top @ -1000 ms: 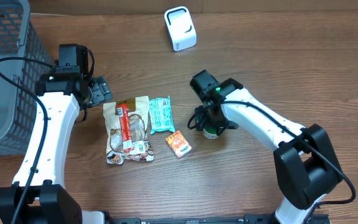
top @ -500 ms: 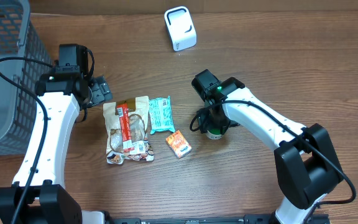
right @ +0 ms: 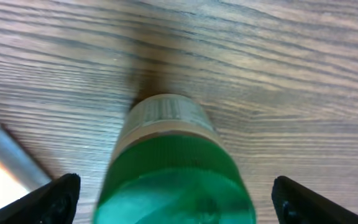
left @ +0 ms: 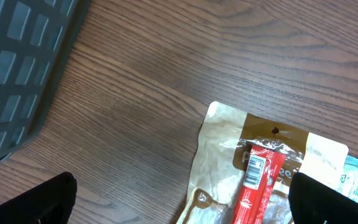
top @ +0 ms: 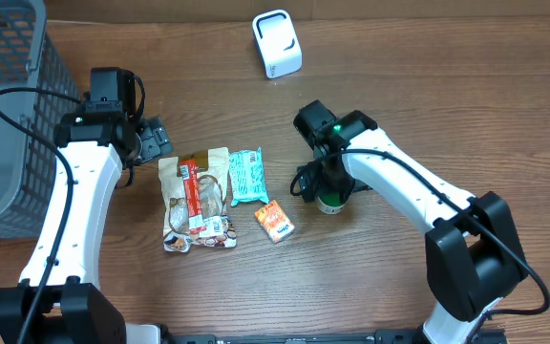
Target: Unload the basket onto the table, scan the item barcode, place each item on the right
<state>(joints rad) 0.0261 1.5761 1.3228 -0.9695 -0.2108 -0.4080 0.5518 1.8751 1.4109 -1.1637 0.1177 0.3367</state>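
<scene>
A small bottle with a green cap stands upright on the wooden table, seen in the overhead view as the bottle just right of centre. My right gripper hangs directly over it, open, a dark finger on each side with a gap to the cap. The white barcode scanner stands at the back of the table. My left gripper is open above the top edge of a brown snack pouch, holding nothing.
A red stick pack with a barcode lies on the brown pouch. Beside them lie a teal packet and a small orange packet. A grey mesh basket fills the far left.
My right gripper's jaws have spread wide and no longer press on the green-capped bottle, which stands on the table. The left arm has not moved.
</scene>
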